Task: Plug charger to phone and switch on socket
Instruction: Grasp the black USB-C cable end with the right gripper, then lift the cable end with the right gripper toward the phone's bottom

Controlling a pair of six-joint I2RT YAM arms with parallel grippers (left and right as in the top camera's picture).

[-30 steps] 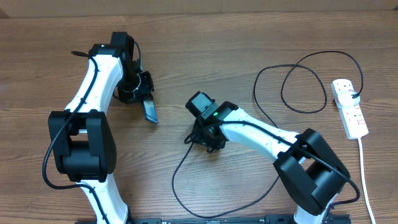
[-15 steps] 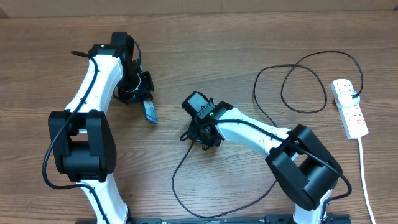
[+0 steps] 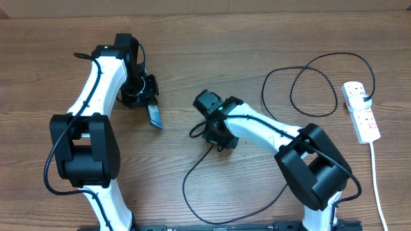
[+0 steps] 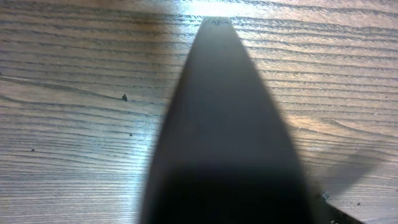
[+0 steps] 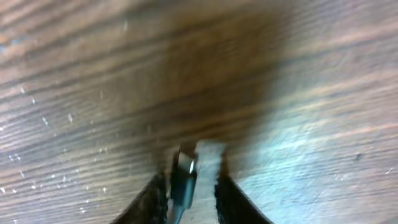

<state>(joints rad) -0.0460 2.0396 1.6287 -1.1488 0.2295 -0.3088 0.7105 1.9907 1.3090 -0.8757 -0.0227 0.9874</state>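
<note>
Item 1, left gripper (image 3: 148, 98): closed on the phone (image 3: 155, 117), which hangs tilted below the fingers with its free end just off the table (image 3: 257, 38). The left wrist view is filled by the phone's dark body, so I cannot make out the port.

Item 2, right gripper (image 3: 217, 136): well to the right of the phone, jaws drawn narrow around the metal tip of the charger (image 5: 182, 182). The cable trails below and behind it in a wide loop.

Handling note: I would line the tip up with the phone's lower edge before closing the gap, and keep the phone braced.

Item 3, socket (image 3: 361, 112): far right of both grippers, near the table's right edge and not yet switched, I judge.

Clearance: there is bare wood between the grippers. The cable loops crowd the route to the socket.
</note>
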